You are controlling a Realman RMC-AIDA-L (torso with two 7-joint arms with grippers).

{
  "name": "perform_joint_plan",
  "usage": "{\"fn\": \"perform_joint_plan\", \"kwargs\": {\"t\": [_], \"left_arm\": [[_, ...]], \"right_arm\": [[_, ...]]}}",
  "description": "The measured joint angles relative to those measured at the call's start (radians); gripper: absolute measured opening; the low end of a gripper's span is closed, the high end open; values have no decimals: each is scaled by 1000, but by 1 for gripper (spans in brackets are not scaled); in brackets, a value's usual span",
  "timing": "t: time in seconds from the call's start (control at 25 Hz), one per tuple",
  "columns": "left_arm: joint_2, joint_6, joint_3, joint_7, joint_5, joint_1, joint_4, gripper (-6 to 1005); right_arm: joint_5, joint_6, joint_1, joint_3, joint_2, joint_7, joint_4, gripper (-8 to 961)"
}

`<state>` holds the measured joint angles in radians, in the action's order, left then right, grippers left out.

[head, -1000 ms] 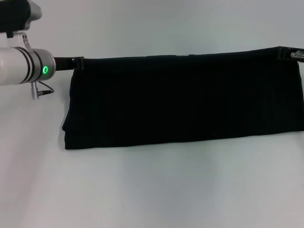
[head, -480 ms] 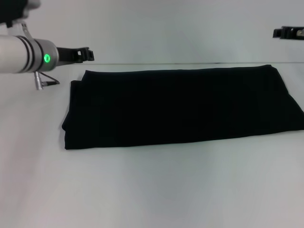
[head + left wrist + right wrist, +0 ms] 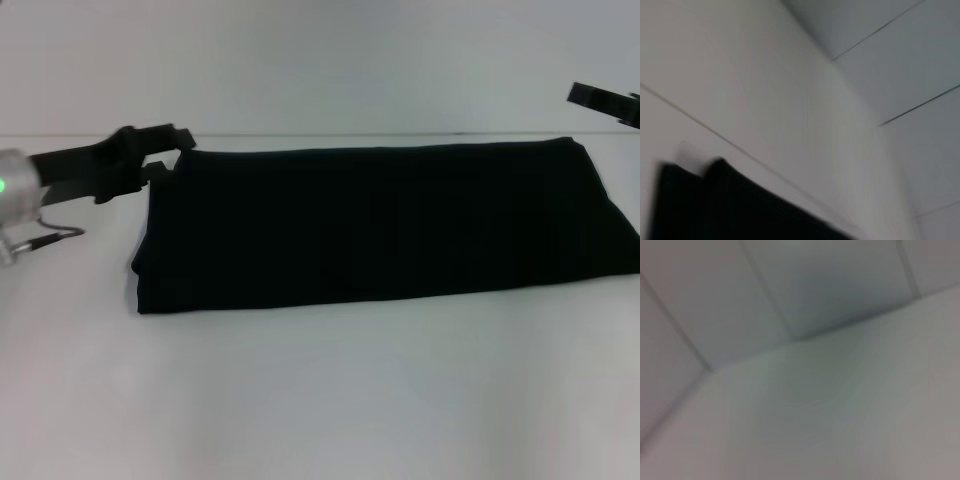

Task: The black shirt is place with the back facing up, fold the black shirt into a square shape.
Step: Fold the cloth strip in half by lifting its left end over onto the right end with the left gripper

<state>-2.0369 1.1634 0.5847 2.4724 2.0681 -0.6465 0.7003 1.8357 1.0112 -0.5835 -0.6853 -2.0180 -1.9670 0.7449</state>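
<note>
Since a second ago both grippers have let go: the black shirt (image 3: 380, 225) lies as a long folded band across the tabletop (image 3: 330, 400), the left gripper (image 3: 165, 150) released at its ten o'clock corner, the right gripper (image 3: 600, 100) lifted clear at two o'clock, grip unreadable, likely repositioning for the crosswise fold.

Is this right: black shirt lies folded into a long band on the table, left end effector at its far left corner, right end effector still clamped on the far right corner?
Not quite. In the head view the right end effector is off the black shirt, above and beyond its far right corner with bare table between. The rest holds: folded long band, left end effector at the far left corner.
</note>
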Motion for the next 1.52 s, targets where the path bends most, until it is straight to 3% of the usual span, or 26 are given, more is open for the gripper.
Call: {"fn": "perform_joint_plan", "kwargs": {"t": [0.04, 0.2, 0.4, 0.72, 1.52], "left_arm": [[2, 46, -35, -26, -39, 19, -17, 639], [8, 220, -192, -42, -68, 84, -85, 675], [6, 295, -250, 97, -21, 163, -102, 692], [-15, 253, -268, 239, 56, 197, -139, 691], [-13, 81, -246, 302, 111, 162, -234, 693]], "right_arm": [[-78, 53, 31, 18, -8, 67, -14, 672], [-306, 286, 130, 83, -32, 294, -124, 718], [-351, 441, 159, 140, -39, 447, -233, 718], [-340, 428, 149, 136, -43, 490, -255, 718], [-343, 426, 132, 145, -43, 501, -256, 717]]}}
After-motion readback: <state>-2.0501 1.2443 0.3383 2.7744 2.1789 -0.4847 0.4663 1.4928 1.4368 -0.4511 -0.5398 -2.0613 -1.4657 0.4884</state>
